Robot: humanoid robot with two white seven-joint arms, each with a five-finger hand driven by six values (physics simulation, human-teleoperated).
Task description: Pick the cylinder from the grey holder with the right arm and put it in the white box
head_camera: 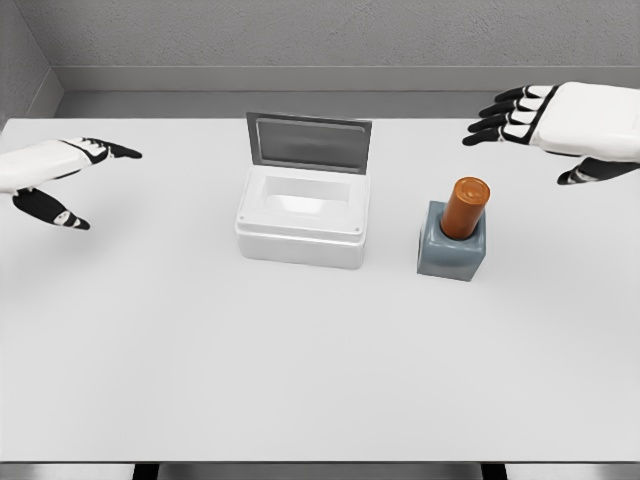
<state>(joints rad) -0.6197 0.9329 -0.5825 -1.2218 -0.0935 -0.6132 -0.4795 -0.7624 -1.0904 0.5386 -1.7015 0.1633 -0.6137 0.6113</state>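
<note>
Plain white desk (300, 370), grey walls behind. Near the middle stands a white rectangular plastic box (303, 218) with its grey hinged lid (309, 143) tipped up at the far side, so the cavity is open from above and looks empty. Just right of the box, apart from it, sits a small blue-grey square holder (452, 250). An orange-brown cylinder (466, 207) stands in the holder's socket, leaning a little to the right, its upper half clear of the rim. The right robot hand (560, 125), white with black finger segments, hovers at the far right, above and beyond the holder and well apart from the cylinder; its fingers (500, 118) are stretched out toward the left, thumb hanging below, nothing held. The left robot hand (55, 175) hangs at the far left edge over the desk, fingers extended too, empty, well away from the box. Judgement: the task is at its opening step, the reach, with no contact made and the cylinder yet to be lifted. The next move seems to call for the right robot hand to come nearer and lower, toward the exposed upper half of the cylinder, with fingers and thumb on opposite sides. The pull should follow the cylinder's lean out of the socket, or the holder may drag along or tip.
</note>
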